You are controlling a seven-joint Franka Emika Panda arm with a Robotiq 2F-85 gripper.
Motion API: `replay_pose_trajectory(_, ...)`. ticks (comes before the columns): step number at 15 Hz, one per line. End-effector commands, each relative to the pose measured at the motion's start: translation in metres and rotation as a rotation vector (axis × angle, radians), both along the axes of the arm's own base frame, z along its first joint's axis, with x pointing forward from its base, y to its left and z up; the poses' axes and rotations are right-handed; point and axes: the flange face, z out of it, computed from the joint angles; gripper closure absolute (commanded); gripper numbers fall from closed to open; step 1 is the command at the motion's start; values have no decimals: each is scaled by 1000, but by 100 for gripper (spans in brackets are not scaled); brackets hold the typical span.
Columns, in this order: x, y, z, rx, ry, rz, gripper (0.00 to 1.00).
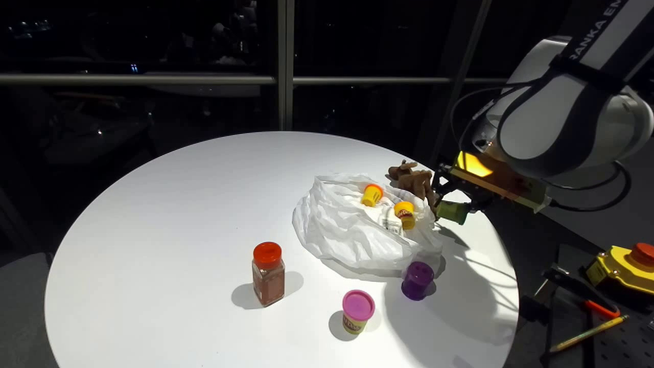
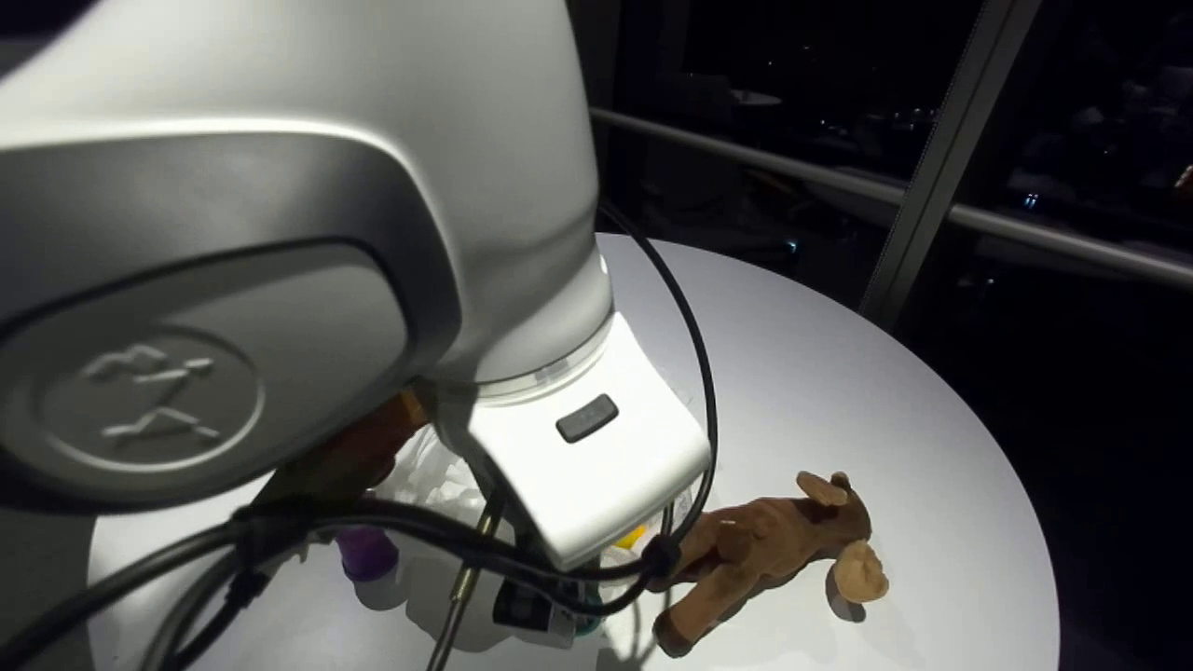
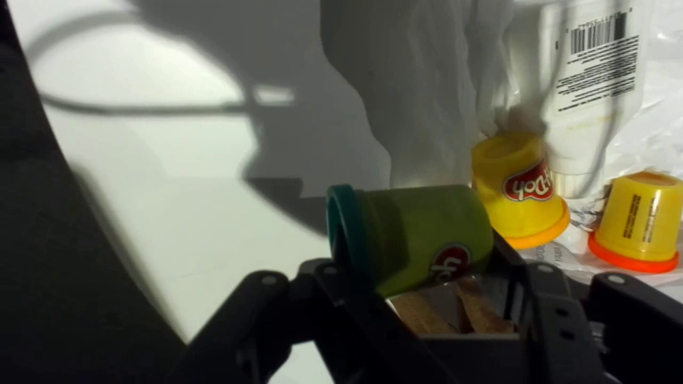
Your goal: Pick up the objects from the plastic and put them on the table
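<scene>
Tool status: the gripper (image 3: 424,248) is clamped lengthwise on a green Play-Doh can (image 3: 427,226). Of its fingers (image 3: 509,261), one bears on the teal lid, the opposite one on the base; the can is held on its side. Gripper and can are above the round white table (image 1: 168,220), near its edge. In an exterior view, the robot arm (image 2: 522,186) hides most of the gripper.

Positions relative to the gripper:

Next to it, on the table, is the translucent plastic bag (image 1: 337,230). On the bag, nearest the gripper, is a yellow Play-Doh can (image 3: 512,197) with a yellow-orange lid. A white container (image 3: 597,101) with a barcode label lies just beside that can. Farther across the bag is a yellow tub (image 3: 637,224) with a red-orange lid.

Also near the gripper, the brown stuffed animal (image 2: 774,540) lies on the table, visible in both exterior views.

A purple tub (image 1: 418,281) sits at the bag's edge; contact cannot be determined. Well apart from the gripper, a pink-lidded Play-Doh can (image 1: 356,313) stands upright. Farthest from it, a red-capped jar (image 1: 268,276) stands upright.
</scene>
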Motion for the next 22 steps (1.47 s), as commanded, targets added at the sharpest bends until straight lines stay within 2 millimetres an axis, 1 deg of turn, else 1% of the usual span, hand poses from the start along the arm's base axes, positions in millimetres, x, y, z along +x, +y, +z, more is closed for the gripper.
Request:
replay_pose_trajectory(1,22,-17,-28,-21,59,19,67)
replay_pose_trajectory(5,43,-33,-64,-57,112,13,67)
replay_pose_trajectory(8,57,-42,-84,-108,128,1,67)
replay_pose_trajectory(9,60,-46,-84,-130,125,1,17)
replay_pose_trajectory(10,61,-46,-84,-137,128,8,16)
replay_pose_trajectory(12,60,-45,-82,-150,126,20,3)
replay_pose_trajectory(13,58,-43,-79,-146,125,25,0)
replay_pose_trajectory(15,52,-38,-72,-133,136,42,0)
replay_pose_trajectory(18,44,-33,-60,-137,106,36,0)
replay_pose_trajectory(20,37,-32,-51,-147,83,2,0)
replay_pose_trajectory(22,29,-36,-37,-164,36,-62,0)
